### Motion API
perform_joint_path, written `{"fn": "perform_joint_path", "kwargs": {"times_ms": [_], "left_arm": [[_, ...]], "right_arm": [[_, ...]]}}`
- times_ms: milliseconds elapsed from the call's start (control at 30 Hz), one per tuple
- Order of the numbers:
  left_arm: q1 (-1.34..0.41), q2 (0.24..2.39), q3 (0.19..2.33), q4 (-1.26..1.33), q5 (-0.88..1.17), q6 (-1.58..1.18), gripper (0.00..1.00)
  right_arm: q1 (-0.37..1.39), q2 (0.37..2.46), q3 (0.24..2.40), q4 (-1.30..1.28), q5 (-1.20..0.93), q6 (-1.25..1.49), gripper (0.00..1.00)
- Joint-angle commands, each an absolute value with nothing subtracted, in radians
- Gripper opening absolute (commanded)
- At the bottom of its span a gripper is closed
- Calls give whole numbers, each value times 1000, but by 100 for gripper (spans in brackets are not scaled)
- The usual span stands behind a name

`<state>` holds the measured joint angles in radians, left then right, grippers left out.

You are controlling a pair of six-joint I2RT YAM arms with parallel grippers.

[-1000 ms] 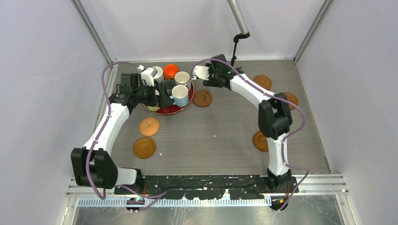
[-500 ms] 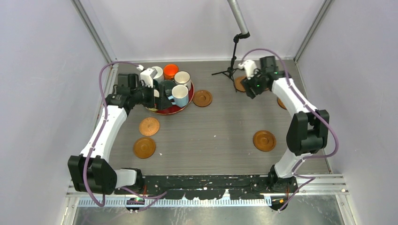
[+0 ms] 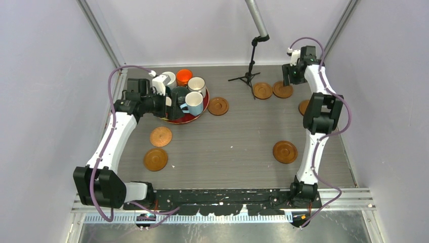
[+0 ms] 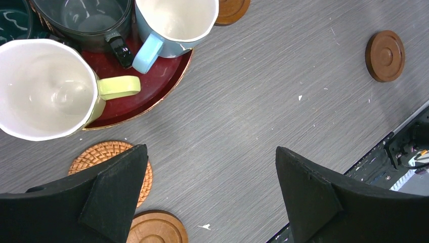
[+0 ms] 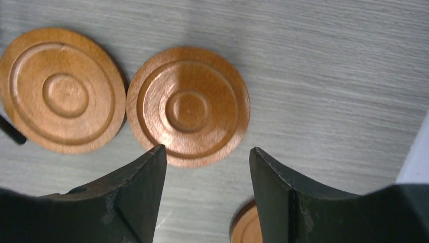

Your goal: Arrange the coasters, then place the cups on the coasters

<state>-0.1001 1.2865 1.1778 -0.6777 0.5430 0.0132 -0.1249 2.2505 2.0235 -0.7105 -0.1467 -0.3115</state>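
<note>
Swinging away from the tray, the right arm has reached out to the far right corner of the tabletop, while the left arm has barely shifted. The right jaws stand apart with nothing between them, hanging over one of the coasters. This lies just beside another, near the feet of a small black tripod. A third peeks out from behind the right arm at the right edge, and a fourth lies nearer the front. One more sits just right of the red tray. Toward the left edge a woven coaster and a smooth one lie close together. The left jaws are spread wide and empty beside the tray. The cups crowd at the tray near the far left corner: pale yellow, light blue, dark grey-green and white. An orange one is at the back, and whether it stands on the tray I cannot tell.
</note>
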Motion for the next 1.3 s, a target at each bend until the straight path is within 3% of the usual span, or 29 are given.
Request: {"fn": "perform_joint_path", "kwargs": {"times_ms": [0, 167, 400, 833, 1267], "left_arm": [[-94, 1285, 1223, -683, 554, 32, 100], [-94, 1293, 1225, -673, 553, 31, 100], [-94, 1314, 1225, -658, 552, 29, 100], [-94, 1357, 1267, -681, 530, 30, 100], [-94, 1401, 1286, -693, 526, 32, 100]], "right_arm": [[-118, 2340, 2194, -776, -106, -256, 66], [-117, 2447, 2310, -825, -80, -260, 66], [-117, 2495, 2292, -819, -43, -308, 65], [-175, 2668, 2500, -773, 145, -348, 57], [-233, 2704, 2511, -606, 161, -368, 56]]}}
